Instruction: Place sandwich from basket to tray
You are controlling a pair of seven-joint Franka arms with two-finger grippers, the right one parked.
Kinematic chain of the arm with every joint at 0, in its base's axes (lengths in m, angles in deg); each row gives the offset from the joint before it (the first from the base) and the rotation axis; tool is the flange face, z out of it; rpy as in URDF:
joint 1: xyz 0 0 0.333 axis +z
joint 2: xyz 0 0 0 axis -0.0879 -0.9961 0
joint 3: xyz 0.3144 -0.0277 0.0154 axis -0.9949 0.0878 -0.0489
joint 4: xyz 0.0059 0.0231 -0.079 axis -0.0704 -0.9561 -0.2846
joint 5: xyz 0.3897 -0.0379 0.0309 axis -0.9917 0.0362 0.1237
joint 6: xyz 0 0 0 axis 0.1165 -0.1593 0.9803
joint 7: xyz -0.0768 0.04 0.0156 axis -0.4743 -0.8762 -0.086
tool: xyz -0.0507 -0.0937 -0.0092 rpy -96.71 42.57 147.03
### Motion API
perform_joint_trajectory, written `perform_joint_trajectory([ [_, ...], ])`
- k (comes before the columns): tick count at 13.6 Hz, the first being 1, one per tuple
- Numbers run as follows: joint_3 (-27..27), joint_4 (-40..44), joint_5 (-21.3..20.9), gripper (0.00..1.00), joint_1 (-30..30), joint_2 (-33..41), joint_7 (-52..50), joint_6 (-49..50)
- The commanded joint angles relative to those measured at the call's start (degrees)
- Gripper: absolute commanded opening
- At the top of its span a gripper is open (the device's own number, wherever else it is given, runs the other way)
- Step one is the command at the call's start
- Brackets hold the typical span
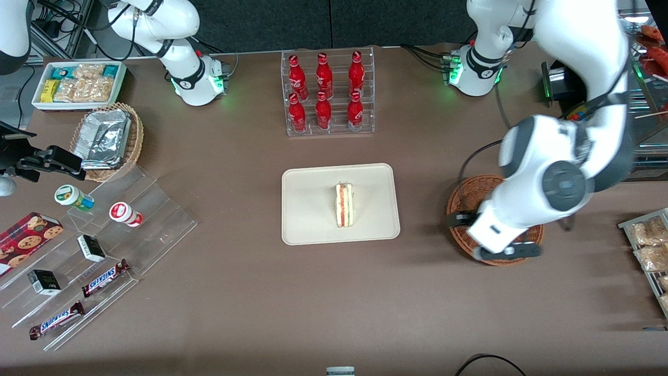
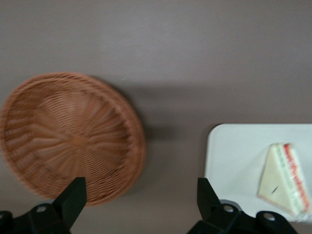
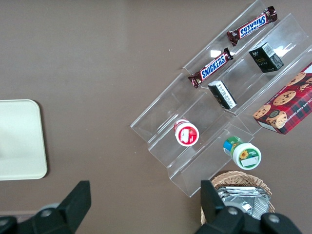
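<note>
"SNICKERS" reads in blue letters on two brown candy bars (image 3: 210, 67) lying on the clear acrylic stepped stand (image 3: 204, 122). Other labels there are too small to read.

sandwich (image 1: 344, 204) — on edge, on tray (image 1: 308, 209) | basket (image 1: 469, 198) — beside tray | gripper (image 2: 141, 204) open above basket

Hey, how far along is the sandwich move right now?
It looks done: the sandwich lies on the tray, and the basket is empty. The pincer is open, holding nothing, above the table between basket and tray. Nothing visible is left except perhaps moving the arm away.
</note>
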Motion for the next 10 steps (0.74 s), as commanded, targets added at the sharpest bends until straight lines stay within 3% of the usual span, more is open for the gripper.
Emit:
perform_joint_trajectory([
  [1,0.6,-3.5,0.2,1.0,3.8,5.7,4.0,4.2],
  [6,5.5,-3.6,0.2,1.0,13.2,13.8,6.2,13.2],
  [10,7.0,-2.8,0.2,1.0,16.1,19.1,7.2,19.4],
])
